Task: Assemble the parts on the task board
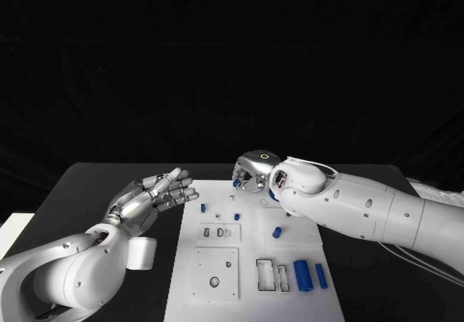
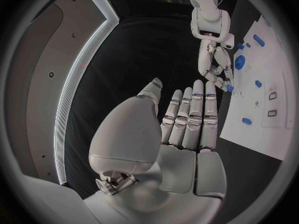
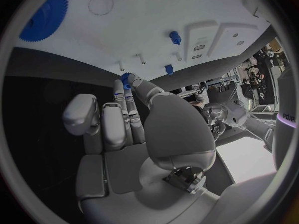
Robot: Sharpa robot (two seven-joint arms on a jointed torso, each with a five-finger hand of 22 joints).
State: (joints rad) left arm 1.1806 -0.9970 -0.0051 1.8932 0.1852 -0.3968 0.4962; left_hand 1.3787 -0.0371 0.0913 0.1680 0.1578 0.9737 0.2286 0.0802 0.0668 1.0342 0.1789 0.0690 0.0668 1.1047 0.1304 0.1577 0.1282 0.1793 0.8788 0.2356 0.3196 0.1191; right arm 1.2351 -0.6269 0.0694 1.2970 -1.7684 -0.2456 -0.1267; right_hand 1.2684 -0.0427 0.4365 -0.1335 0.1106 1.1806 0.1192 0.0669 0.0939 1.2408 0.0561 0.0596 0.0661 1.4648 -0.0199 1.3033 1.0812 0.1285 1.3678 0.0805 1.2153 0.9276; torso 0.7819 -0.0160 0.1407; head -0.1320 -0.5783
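We see the task board (image 1: 218, 295) lying flat in the middle of the black table (image 1: 96, 188), a white plate with rectangular recesses and small holes. Our right hand (image 1: 253, 171) hangs over the board's far edge, fingers curled downward, and it pinches a small blue part (image 1: 237, 182) between the fingertips; in the right wrist view that blue piece (image 3: 126, 79) sits at the tips of the fingers, just beside two thin white pins standing in the board (image 3: 206, 10). So this hand is closed on the part, not spread.

Our left hand (image 1: 155, 196) floats off the board's left edge, near its far corner, palm turned toward the board. Its fingers are straight and close together, holding nothing, as the left wrist view (image 2: 187, 124) shows. It is apart from the board and from every blue piece.

Other blue parts lie on the board: two long cylinders (image 1: 302, 275) near the right front corner beside narrow slots, a short peg (image 1: 277, 232) near the middle right, and smaller pegs (image 1: 203, 208) toward the far left. A blue toothed wheel (image 3: 44, 16) lies on the board in the right wrist view. A white cylinder-like piece (image 1: 141, 253) by the left forearm is part of our left arm.
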